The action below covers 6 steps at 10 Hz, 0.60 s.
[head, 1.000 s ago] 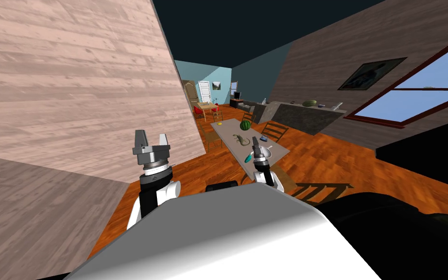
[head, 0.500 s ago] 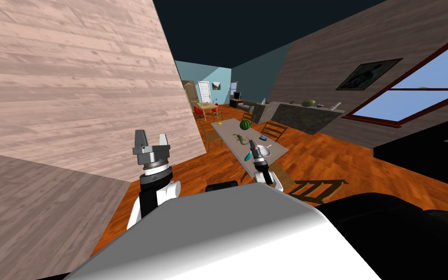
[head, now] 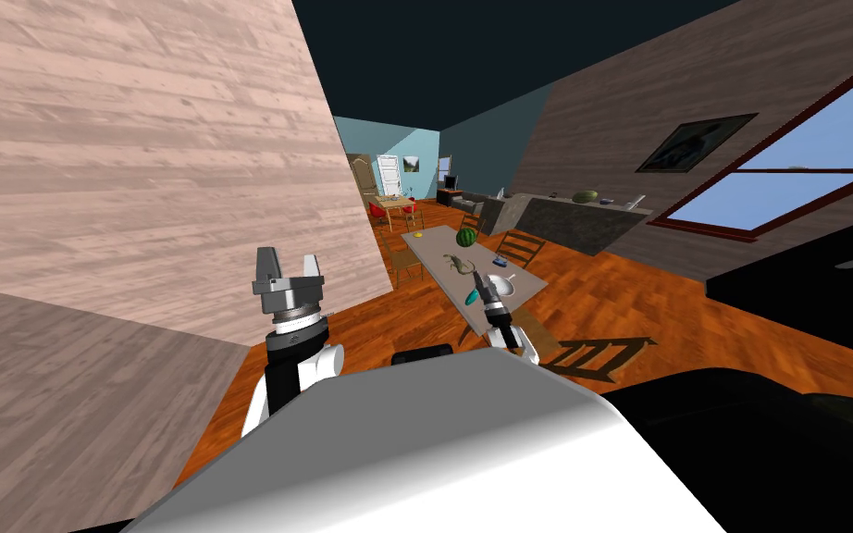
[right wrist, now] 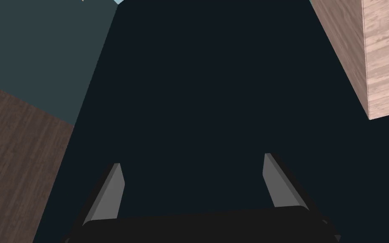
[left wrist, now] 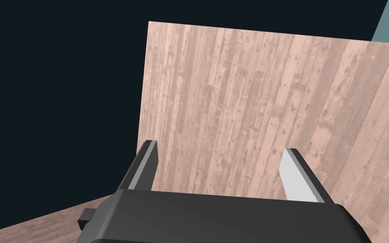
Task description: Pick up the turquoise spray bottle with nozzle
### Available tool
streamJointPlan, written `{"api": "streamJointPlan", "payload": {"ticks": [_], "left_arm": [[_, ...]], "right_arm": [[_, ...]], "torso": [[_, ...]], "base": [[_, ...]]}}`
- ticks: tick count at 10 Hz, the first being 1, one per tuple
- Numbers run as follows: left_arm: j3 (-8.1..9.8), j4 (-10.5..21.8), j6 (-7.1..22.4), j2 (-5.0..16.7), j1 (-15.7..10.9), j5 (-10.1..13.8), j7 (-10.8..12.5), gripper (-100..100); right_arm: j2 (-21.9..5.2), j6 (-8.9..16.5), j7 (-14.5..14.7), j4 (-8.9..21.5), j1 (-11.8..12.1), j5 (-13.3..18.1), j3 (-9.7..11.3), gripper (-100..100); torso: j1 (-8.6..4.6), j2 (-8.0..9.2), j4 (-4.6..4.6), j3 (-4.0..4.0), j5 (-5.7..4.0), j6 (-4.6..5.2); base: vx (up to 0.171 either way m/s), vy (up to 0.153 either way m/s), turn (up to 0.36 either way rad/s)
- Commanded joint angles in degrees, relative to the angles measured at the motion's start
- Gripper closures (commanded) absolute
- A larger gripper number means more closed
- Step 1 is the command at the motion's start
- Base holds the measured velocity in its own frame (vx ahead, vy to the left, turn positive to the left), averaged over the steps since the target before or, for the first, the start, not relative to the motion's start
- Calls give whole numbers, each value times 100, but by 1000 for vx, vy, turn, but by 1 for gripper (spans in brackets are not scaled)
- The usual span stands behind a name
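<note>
Pale, knotty plank wall (head: 138,167) takes up my left side, its boards running in long grainy strips down to a glossy orange wood floor (head: 656,296). My left gripper (head: 289,266) stands upright in front of that wall, above a ribbed metal wrist and a dark cuff. Through the left wrist camera the left gripper (left wrist: 221,173) has its two flat, blade-like fingers (left wrist: 297,175) spread wide with nothing between them.

Further along, a long grey slab of a table (head: 426,250) stretches away from me. On it sit a round striped watermelon (head: 464,239) at the far end, a thin green lizard-shaped figure (head: 457,266) mid-table, and a white bowl (head: 505,288) near my end. The turquoise spray bottle (head: 473,297) lies tilted on the near part of the table, just beside the bowl. My right gripper (head: 484,275) rises in front of that spot on a slim arm; I cannot tell how far it is from the bottle. The right wrist camera shows the right gripper (right wrist: 193,185) pointing up, fingers apart and empty.

A slatted wooden chair (head: 519,248) stands by the table, then a dark stone-look counter (head: 573,227), a framed picture (head: 696,143) and a red-framed window (head: 785,185) on the brown wall.
</note>
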Motion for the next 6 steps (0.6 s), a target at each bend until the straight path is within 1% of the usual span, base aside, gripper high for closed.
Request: {"api": "streamJointPlan", "payload": {"ticks": [1, 2, 3, 4, 5, 6], "left_arm": [[0, 0, 0, 0, 0, 0, 0, 0], [0, 0, 0, 0, 0, 0, 0, 0], [0, 0, 0, 0, 0, 0, 0, 0], [0, 0, 0, 0, 0, 0, 0, 0], [0, 0, 0, 0, 0, 0, 0, 0], [0, 0, 0, 0, 0, 0, 0, 0]], "right_arm": [[-15, -22, 136, 210, -45, 63, -57, -100], [-33, -31, 377, 430, -140, 198, -163, -100], [-33, -31, 377, 493, -140, 198, -163, -100], [-46, -39, 608, 708, -239, 335, -272, -100], [-46, -39, 624, 780, -239, 335, -272, -100], [-57, -46, 862, 1036, -339, 472, -385, -100]], "torso": [[0, 0, 0, 0, 0, 0], [0, -1, 0, -1, 0, 0], [-1, -2, 0, -1, 0, 0], [-1, -3, -1, -2, 0, 0], [-1, -4, -1, -2, 0, 0], [-1, -4, -1, -2, 0, 0]], "base": [[-13, 9, -5], [-11, 9, -16], [-8, 6, -8], [-9, 8, -15], [-7, 7, -9], [-3, 8, -17]]}}
